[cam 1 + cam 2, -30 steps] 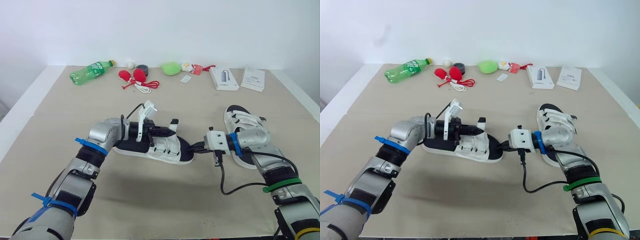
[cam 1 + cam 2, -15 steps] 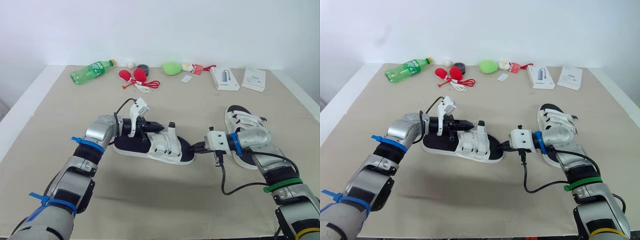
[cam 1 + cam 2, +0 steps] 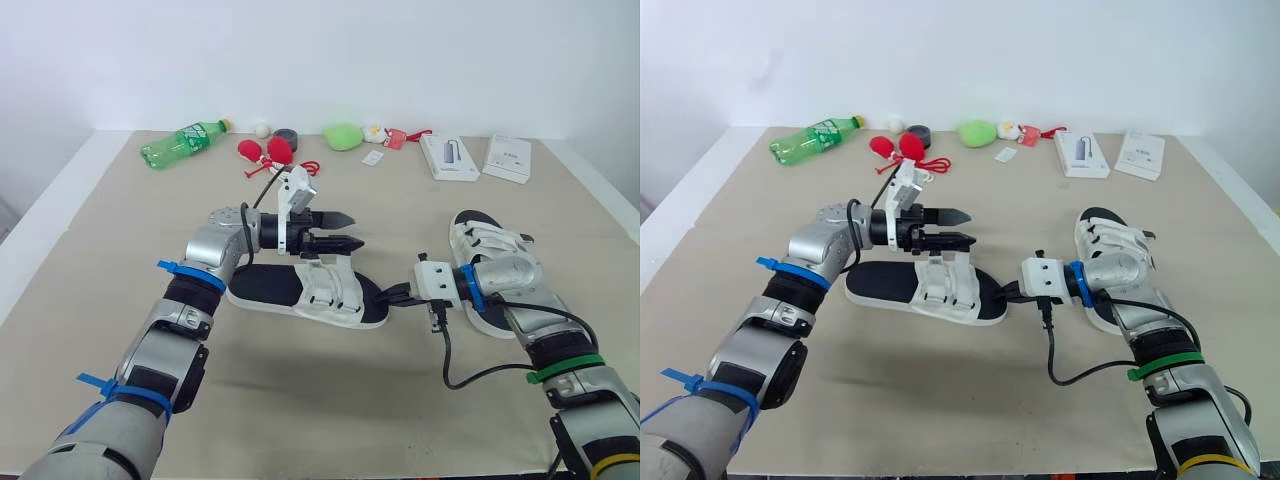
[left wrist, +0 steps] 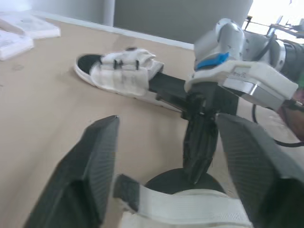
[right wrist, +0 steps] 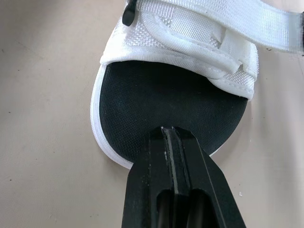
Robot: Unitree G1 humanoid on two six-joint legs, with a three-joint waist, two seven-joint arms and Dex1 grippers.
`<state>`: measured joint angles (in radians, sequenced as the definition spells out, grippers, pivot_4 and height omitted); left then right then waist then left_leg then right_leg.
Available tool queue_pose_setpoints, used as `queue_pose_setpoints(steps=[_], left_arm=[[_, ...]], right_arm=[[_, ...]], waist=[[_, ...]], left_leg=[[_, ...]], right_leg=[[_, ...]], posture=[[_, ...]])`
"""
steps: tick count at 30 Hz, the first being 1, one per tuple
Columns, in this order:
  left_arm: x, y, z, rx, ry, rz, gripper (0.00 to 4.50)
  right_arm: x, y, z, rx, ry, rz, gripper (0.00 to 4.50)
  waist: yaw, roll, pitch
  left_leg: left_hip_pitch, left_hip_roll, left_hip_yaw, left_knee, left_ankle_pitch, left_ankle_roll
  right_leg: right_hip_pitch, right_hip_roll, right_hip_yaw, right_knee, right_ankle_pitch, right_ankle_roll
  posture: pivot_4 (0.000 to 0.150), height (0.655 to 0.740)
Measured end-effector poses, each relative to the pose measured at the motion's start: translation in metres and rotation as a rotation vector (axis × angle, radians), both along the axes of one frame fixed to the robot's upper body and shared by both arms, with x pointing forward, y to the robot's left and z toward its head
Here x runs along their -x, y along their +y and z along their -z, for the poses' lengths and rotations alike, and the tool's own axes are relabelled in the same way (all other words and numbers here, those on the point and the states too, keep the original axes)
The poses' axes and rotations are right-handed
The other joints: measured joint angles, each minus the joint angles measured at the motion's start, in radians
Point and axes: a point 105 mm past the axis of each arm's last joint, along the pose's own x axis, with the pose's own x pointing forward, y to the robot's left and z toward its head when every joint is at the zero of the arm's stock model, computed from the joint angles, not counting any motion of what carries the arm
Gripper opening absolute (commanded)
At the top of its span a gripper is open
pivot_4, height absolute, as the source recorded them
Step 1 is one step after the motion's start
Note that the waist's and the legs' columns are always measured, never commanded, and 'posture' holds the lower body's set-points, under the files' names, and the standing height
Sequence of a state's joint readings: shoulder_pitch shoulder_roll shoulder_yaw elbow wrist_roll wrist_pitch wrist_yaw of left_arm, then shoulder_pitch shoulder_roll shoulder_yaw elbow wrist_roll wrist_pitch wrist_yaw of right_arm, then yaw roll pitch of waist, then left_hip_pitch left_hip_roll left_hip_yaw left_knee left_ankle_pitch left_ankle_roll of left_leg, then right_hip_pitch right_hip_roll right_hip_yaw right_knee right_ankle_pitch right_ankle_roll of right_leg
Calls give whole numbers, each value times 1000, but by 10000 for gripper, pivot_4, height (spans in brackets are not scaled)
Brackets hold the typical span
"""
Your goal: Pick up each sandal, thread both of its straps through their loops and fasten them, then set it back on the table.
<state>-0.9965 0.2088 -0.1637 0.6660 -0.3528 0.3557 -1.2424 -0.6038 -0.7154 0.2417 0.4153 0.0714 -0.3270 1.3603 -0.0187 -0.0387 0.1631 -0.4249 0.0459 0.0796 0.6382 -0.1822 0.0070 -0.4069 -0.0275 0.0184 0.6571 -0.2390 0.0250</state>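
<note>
Entry one: the left gripper [image 3: 343, 230] is hovering just above the near sandal [image 3: 300, 292], its fingers [image 4: 97, 161] spread wide and grasping nothing. A loose end of the white straps [image 4: 185, 209] is lying below them.

Entry two: the right gripper [image 3: 395, 296] is pressing on the toe rim of the same sandal's black footbed [image 5: 166, 99] — its fingers are clenched tight against each other.

The near sandal is lying flat on the table [image 3: 100, 230], midway between the two arms. The second sandal [image 3: 487, 245] is lying at the robot's right, just beside the right forearm and apart from the first, with white straps running across it.

Along the far edge are sitting a green bottle [image 3: 185, 143], two red bulbs [image 3: 268, 151] on a cord, a dark roll [image 3: 285, 136], a green lump [image 3: 342, 136] and two white boxes [image 3: 447, 157] — lettering on the bottle label and boxes is too small to read.
</note>
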Motion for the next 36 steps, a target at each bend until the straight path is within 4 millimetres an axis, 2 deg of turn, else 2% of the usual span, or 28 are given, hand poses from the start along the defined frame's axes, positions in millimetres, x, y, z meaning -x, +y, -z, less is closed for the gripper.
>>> queue_pose_setpoints(steps=[3,4,6,7,11,12,13,14,15,16,17,19,36], left_arm=[[-5,-6,8,-37,31,-17,31417],[-6,-8,8,-45,30,-18,35763],[-8,-10,6,-63,5,-17,37980],[-9,-11,10,-93,-9,-16,36624],[-5,-13,22,-171,-50,23,26700],[-4,-13,23,-183,-61,32,21206],[-4,-13,23,-185,-63,33,21047],[-4,-13,24,-191,-66,36,17322],[-4,-10,26,-205,-72,35,11516],[-5,-10,27,-207,-74,33,10077],[-5,-9,27,-210,-75,30,5993],[-7,-6,31,-227,-75,20,1554],[-12,6,47,-315,-137,0,1554]], right_arm=[[0,0,0,-1,-1,1,0],[0,0,0,-1,-2,2,0],[0,0,0,-2,-3,2,0],[0,1,0,-3,-6,2,0],[1,1,0,-6,-7,3,0],[1,1,0,-7,-8,3,0],[1,1,0,-7,-8,3,0],[1,1,0,-7,-8,3,0],[1,1,0,-8,-8,4,0],[1,1,0,-8,-8,4,0],[1,1,0,-8,-8,5,0],[1,1,0,-10,-11,7,0],[1,2,0,-15,-13,14,0]], waist=[[0,0,0],[0,0,0],[-1,0,0],[-1,0,0],[-1,0,0],[-1,0,0],[-1,0,0],[-1,0,0],[-1,0,0],[-1,0,0],[-1,0,0],[-1,0,0],[-1,0,0]], left_leg=[[0,0,0,0,0,0],[0,0,0,0,0,0],[0,0,0,0,0,0],[0,0,0,0,0,0],[0,0,0,0,0,0],[0,0,0,0,0,0],[0,0,0,0,0,0],[0,1,0,0,0,0],[0,1,0,0,0,0],[0,1,0,-1,0,0],[0,1,-1,-1,0,0],[0,0,-1,-1,-1,0],[0,1,-1,-1,-1,1]], right_leg=[[0,0,0,0,0,0],[0,0,0,0,0,0],[0,0,0,0,0,0],[0,0,0,0,0,0],[0,1,0,0,0,0],[-1,1,0,0,0,0],[-1,1,0,0,0,0],[0,1,0,0,0,0],[0,1,0,0,0,0],[0,1,0,0,0,0],[0,1,0,0,0,0],[0,1,0,0,-1,0],[0,1,-1,0,-2,0]], posture=[[1500,7400],[1500,7400],[1500,7400],[1500,7400],[1500,7400],[1500,7400],[1500,7400],[1500,7400],[1500,7400],[1500,7400],[1500,7400],[1500,7400],[1500,7400]])
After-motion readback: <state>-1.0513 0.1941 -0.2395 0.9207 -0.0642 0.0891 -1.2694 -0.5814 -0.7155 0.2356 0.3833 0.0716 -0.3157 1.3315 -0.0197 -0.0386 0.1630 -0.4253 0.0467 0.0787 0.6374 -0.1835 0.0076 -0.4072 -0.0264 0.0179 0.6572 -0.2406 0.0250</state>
